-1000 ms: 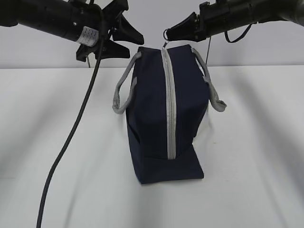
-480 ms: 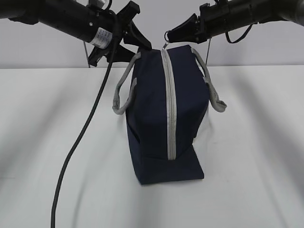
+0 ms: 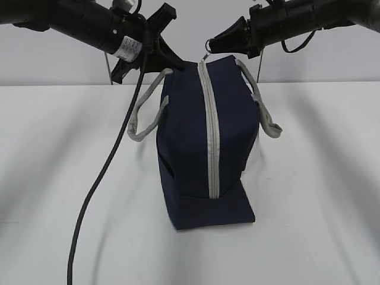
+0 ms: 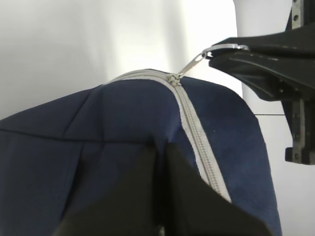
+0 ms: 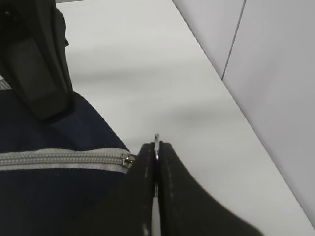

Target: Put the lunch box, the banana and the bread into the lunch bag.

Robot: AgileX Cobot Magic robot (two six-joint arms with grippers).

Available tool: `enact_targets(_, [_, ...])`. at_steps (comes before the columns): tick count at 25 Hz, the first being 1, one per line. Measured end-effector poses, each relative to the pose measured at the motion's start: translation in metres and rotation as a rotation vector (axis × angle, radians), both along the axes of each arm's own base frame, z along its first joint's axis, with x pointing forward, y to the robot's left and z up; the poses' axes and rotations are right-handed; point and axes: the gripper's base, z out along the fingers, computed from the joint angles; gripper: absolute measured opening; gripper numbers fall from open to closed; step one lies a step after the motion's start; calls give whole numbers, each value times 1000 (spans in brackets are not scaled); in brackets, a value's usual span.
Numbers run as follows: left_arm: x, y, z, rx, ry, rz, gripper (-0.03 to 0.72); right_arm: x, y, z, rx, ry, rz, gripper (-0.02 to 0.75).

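Lunch bag [image 3: 208, 142] stands on end at centre of the table [image 3: 71, 178], zipper [image 3: 211, 130] running down the face toward the camera, fully shut. Grey handles [image 3: 145, 113] hang out to either side.

Right hand [image 3: 215, 43], top centre-right of ext. view, is clamped on the ring pull [image 4: 224, 47]; right wrist view shows the ring nipped between the closed jaws, slider [image 5: 129, 160] just beside them at the end of the track.

Left hand [image 3: 169, 59], upper left of ext. view, sits against the bag's top left corner. Left wrist view shows its jaws together and pressed into navy fabric just left of the zipper; looks like a pinch on the cloth, though a fold actually caught between the tips can't be confirmed.

Lunch box, banana, bread: none in any view. Location unknown.

Assessment: step in hand is finishing zipping the bag shut, approx. end of task; whether anything is loaded can't be told. One hand anchors the fabric, the other has the pull.

Next move, judged: let go of the pull, already at the top of the track, and move right hand to the bag's top right corner, with left holding firm so the bag doesn't lift or tip. Risk: bag is tall on a narrow base, so prob. topples if the anchor slips.
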Motion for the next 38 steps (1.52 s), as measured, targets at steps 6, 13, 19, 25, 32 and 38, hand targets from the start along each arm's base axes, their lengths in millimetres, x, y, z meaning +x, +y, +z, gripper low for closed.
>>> enact_targets(6, [0, -1, 0, 7, -16, -15, 11, 4, -3, -14, -34, -66, 37, 0])
enact_targets(13, [-2, -2, 0, 17, -38, -43, 11, 10, -1, -36, 24, -36, 36, 0])
enact_targets(19, [-2, -2, 0, 22, -46, -55, 11, 14, 1, -46, 98, -7, 23, 0])
enact_targets(25, [-2, -2, 0, 23, -46, -57, 9, 16, 1, -58, 112, 15, 20, 0])
enact_targets(32, [1, -4, 1, 29, -62, -68, 8, 15, -2, -74, 14, 75, 26, 0])
enact_targets(38, [1, -6, 1, 29, -66, -72, 8, 14, -5, -75, -4, 124, 14, 0])
